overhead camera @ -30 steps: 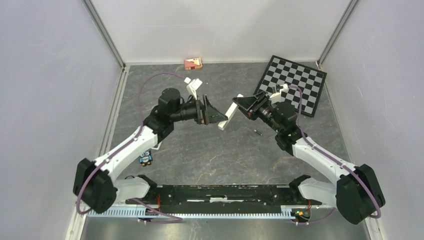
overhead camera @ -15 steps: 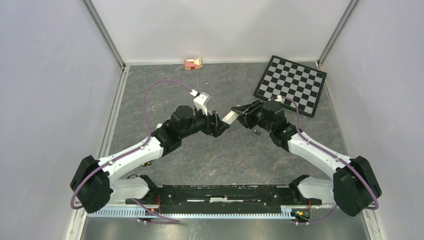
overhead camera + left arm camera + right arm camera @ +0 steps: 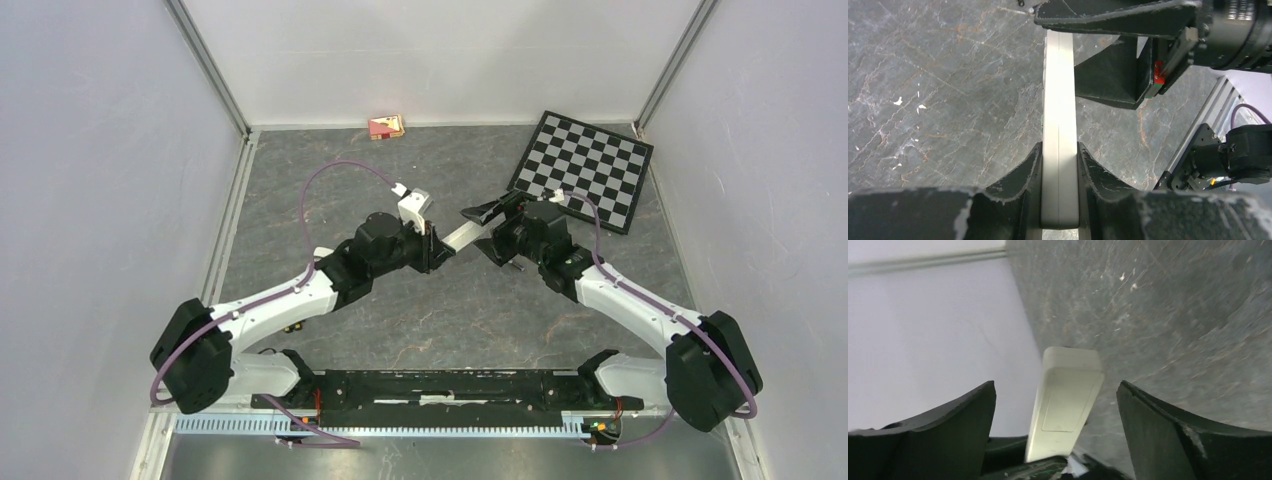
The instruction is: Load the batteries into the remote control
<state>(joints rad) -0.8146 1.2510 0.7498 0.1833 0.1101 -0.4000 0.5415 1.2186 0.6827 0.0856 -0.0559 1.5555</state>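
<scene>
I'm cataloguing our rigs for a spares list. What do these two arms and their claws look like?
The left arm and right arm have white links, bulky black joints and a looping purple cable each. The left claw and right claw have black wedge-shaped fingers with chipped edges.

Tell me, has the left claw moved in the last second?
Yes. Measured against the small red box, the left gripper has drawn farther from it and slightly rightward, and now clamps the white remote.
</scene>
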